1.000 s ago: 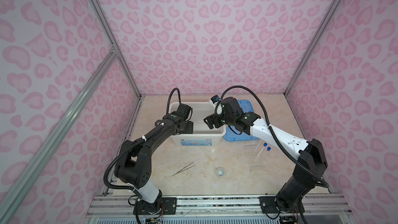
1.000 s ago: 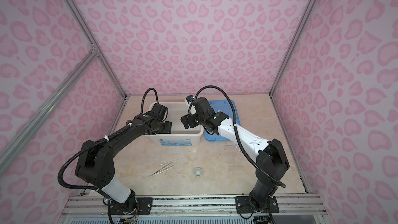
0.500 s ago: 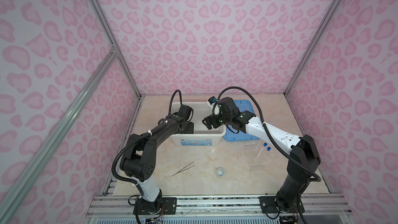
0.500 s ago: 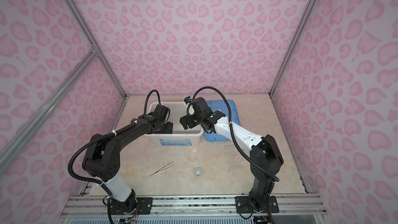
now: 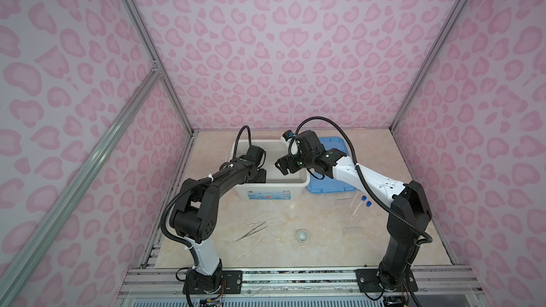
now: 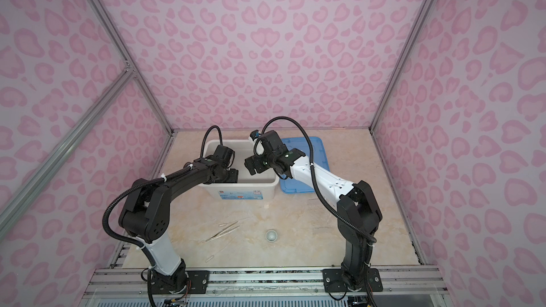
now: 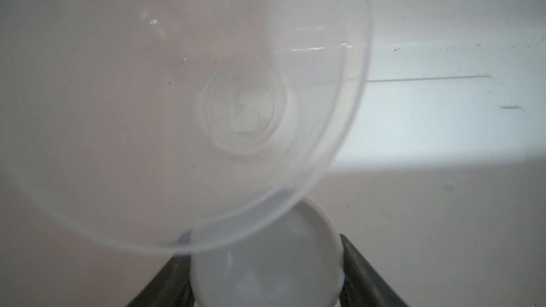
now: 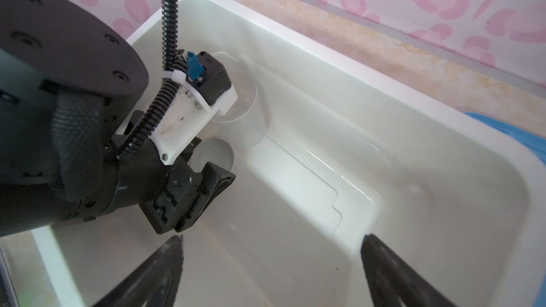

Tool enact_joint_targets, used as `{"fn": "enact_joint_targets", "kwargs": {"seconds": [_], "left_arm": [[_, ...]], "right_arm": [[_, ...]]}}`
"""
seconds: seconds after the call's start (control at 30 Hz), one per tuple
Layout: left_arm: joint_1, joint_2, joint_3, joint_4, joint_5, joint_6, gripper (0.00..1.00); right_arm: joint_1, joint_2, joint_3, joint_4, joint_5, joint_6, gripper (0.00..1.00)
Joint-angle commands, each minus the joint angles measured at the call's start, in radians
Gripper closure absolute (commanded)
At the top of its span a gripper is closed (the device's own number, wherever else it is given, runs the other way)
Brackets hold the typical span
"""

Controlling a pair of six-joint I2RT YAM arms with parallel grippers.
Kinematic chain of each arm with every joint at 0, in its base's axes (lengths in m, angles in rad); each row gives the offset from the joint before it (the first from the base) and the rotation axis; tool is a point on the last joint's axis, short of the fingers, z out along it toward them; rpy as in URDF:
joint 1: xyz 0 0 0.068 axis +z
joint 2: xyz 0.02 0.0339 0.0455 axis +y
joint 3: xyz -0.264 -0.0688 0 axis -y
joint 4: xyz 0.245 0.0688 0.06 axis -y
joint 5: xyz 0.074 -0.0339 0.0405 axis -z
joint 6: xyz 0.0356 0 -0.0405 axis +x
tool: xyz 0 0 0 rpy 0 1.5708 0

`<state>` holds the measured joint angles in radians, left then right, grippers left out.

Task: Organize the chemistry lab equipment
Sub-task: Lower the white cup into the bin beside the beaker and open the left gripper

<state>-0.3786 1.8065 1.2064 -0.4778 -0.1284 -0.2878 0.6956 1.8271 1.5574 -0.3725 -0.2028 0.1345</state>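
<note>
Looking down in both top views, I see pink heart-patterned walls point(image 5: 280, 54) boxing in a beige marbled counter point(image 5: 339, 231). Low in the frame lie the tweezers point(image 5: 252, 231), a dropper point(image 5: 253, 248) and a loose dish point(image 5: 302, 235), with blue-capped tubes point(image 5: 359, 205) right of centre. The white bin point(image 6: 239, 194) and blue lid point(image 6: 307, 172) sit farther back.

From my left wrist, my left end effector point(image 7: 266, 243) clamps a small round dish point(image 7: 266, 276) inside the bin, just beside the clear beaker point(image 7: 206, 113).

From my right wrist, my right end effector point(image 8: 271, 237) hangs agape and empty over the bin.
</note>
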Motion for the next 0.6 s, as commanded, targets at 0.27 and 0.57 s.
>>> {"fn": "enact_joint_targets", "kwargs": {"seconds": [0.27, 0.57], "left_arm": [[0.001, 0.052, -0.017, 0.053, 0.0, 0.004, 0.47], [0.001, 0.08, -0.023, 0.074, 0.008, -0.011, 0.44]], "right_arm": [[0.001, 0.032, 0.026, -0.016, -0.01, -0.012, 0.06], [0.001, 0.04, 0.029, -0.019, -0.013, -0.009, 0.06]]}}
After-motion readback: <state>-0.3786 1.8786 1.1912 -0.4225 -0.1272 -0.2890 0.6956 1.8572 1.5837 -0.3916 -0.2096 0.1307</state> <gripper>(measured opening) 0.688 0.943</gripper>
